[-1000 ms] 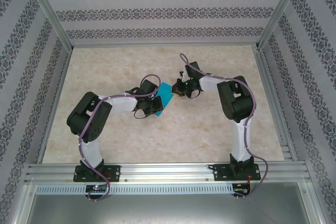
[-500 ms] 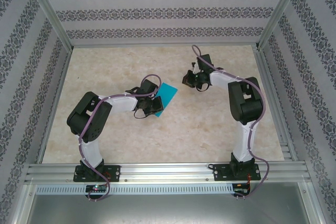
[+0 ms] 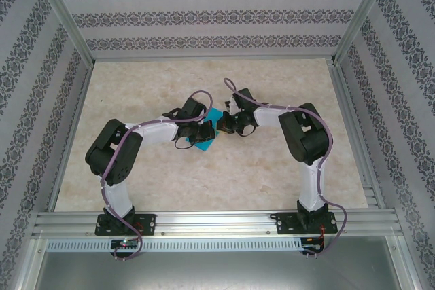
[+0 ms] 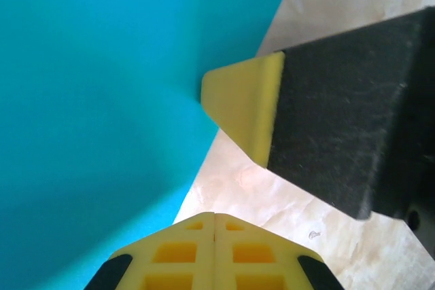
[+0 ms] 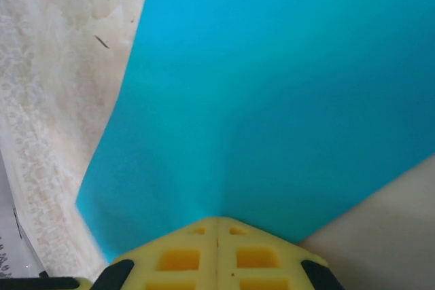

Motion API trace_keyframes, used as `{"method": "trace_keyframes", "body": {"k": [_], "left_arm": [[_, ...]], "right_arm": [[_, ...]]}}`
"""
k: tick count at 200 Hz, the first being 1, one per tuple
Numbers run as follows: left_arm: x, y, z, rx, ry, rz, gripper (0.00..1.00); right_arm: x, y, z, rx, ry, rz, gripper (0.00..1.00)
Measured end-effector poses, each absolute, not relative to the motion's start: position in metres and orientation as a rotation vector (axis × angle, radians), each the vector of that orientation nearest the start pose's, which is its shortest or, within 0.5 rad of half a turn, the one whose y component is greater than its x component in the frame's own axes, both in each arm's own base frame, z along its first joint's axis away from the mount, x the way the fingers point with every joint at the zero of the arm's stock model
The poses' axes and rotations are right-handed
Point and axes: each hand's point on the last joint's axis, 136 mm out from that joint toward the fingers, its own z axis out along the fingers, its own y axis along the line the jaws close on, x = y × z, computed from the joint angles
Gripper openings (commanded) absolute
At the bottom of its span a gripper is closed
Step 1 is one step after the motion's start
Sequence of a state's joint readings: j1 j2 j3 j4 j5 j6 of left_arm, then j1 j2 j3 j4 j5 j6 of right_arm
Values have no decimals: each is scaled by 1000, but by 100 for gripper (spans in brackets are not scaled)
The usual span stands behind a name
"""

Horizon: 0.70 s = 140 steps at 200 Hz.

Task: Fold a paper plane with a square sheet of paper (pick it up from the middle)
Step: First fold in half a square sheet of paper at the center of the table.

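**Sheet handling: both end effectors closed at the paper's edge**

1. Position of the work. The square sheet of paper (image 4: 102,100) is on the desk (image 5: 47,100), between the two end effectors. From the left end effector (image 4: 215,236) it spreads ahead and to the left, and its edge runs down toward the tips. From the right end effector (image 5: 217,242) it fans out directly ahead, with its near edge meeting the tips. A soft ridge runs away from those tips, so I read the sheet as not quite flat there.

2. End effector state. Both are fully closed, finger against finger, with no gap at the seam. I cannot tell whether either has the thin edge nipped between its fingers or merely presses on it. The right end effector's fingertip (image 4: 241,110) touches the sheet's edge, ahead and slightly right of the left tips.

3. Handling properties (my judgement).
- The sheet is very light and limp, so it will sag wherever it is unsupported.
- It is likely to skate on the smooth desk if pushed sideways.
- Any crease is permanent, so a stray pinch spoils the later folds.
- It may tear if the two arms pull against each other.

4. Where to take hold. The task calls for the middle. A flat sheet gives closed fingers nothing to grip, so I would open slightly and pinch a raised ridge at mid-sheet.
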<state>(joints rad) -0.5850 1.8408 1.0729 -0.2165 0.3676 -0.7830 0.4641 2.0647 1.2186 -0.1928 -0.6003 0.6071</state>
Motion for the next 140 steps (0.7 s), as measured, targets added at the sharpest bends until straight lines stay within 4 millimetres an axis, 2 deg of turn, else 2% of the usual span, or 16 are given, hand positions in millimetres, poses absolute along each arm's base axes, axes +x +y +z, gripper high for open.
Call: {"method": "trace_keyframes", "body": {"k": [37, 74, 140], "left_arm": [[333, -299, 39, -79, 2775, -942, 0], [330, -300, 21, -34, 2815, -932, 0], [329, -298, 20, 78, 2764, -969, 0]], "right_arm": [[372, 295, 16, -39, 2791, 1126, 0], [373, 296, 15, -51, 2800, 1123, 0], [373, 295, 14, -67, 2808, 1114, 0]]}}
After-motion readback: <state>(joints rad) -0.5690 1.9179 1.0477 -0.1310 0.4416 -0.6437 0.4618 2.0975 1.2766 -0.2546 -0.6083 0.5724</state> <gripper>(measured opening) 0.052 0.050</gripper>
